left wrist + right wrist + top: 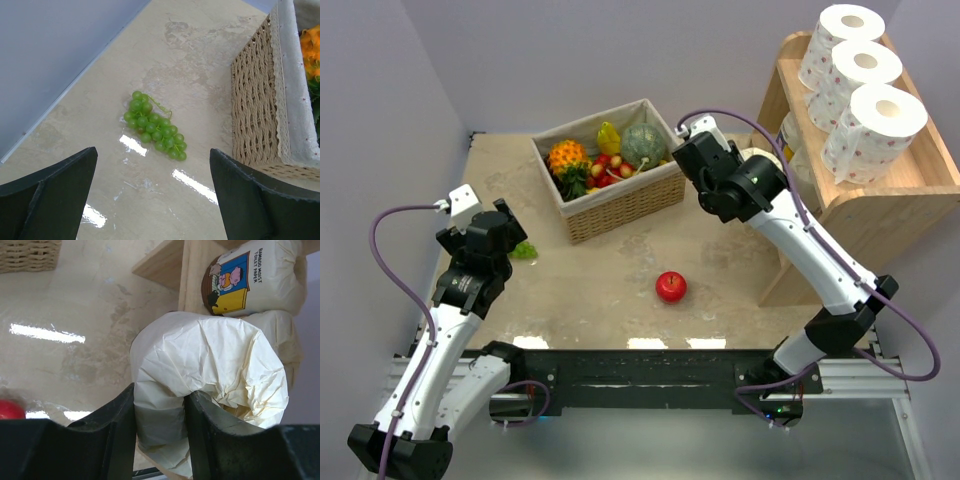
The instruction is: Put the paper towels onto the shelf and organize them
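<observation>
Three pink-dotted paper towel rolls (865, 80) lie in a row on the top tier of the light-wood shelf (910, 200) at the right. My right gripper (160, 420) is shut on the wrapping of a plain cream roll (210, 365), held just in front of the shelf's lower tier (160, 262). Its fingers are hidden under the right wrist (720, 175) in the top view. A cream package with a printed label (250, 277) sits on that tier behind the roll. My left gripper (152, 195) is open and empty, well above the table at the left.
A wicker basket (620, 205) of fruit stands at the back centre, and its corner shows in the left wrist view (260, 100). Green grapes (155, 127) lie ahead of my left gripper. A red apple (671, 287) lies mid-table.
</observation>
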Robot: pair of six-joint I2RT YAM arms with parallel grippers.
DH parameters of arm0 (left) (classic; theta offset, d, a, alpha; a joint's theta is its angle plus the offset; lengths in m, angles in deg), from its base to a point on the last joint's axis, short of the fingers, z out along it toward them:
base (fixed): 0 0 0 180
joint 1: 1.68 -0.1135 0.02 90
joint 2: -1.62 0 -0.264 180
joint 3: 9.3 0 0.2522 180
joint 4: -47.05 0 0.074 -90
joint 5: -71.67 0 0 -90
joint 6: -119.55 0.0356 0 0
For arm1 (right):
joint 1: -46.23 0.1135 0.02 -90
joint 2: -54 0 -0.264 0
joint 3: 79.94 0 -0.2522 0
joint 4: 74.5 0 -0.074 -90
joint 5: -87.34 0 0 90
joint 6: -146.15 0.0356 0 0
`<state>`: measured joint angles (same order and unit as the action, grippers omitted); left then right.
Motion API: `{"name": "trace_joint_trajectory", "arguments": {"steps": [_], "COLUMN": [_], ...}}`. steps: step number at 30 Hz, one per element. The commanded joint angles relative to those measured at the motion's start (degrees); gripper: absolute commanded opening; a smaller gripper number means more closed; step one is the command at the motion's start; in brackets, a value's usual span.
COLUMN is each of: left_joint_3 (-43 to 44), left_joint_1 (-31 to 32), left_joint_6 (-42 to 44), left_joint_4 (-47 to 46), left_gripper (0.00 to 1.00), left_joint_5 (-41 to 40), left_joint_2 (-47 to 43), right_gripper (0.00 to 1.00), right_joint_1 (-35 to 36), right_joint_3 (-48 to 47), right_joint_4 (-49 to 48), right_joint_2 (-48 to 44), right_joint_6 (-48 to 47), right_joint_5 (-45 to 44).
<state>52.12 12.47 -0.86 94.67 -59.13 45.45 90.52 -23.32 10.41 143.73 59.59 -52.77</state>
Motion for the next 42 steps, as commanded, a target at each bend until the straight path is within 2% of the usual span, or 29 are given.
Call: {"name": "trace_joint_trajectory", "arguments": {"steps": [1, 6, 11, 18, 42], "left_joint_3": [0.33, 0.42, 0.33, 0.24, 0.24], "left_joint_1": [-0.18, -0.18, -0.18, -0.09, 1.14], "left_joint_6": [-0.17, -0.17, -0.17, -0.17, -0.08], "left_joint_4": [-2.40, -2.49, -2.49, -2.40, -2.58], "left_gripper": [1.00, 1.00, 1.00, 1.00, 1.00], "left_joint_5": [-0.42, 0.01, 0.54, 0.81, 0.98], "left_joint_2": [-0.77, -0.50, -0.59, -0.50, -0.50], "right_gripper": [0.41, 0.41, 0.42, 0.42, 0.44], "right_joint_1": [-0.17, -0.26, -0.17, -0.35, -1.05], "right_joint_3": [-0.41, 0.90, 4.68, 5.91, 10.13], "right_joint_4": [3.45, 7.68, 7.16, 9.88, 11.11], "right_joint_2": [-1.14, -1.93, -4.57, -5.36, -9.49], "right_joint_6": [2.52, 6.57, 8.42, 12.02, 15.98], "right_joint_5": [-2.80, -2.45, -1.57, -4.38, -7.19]}}
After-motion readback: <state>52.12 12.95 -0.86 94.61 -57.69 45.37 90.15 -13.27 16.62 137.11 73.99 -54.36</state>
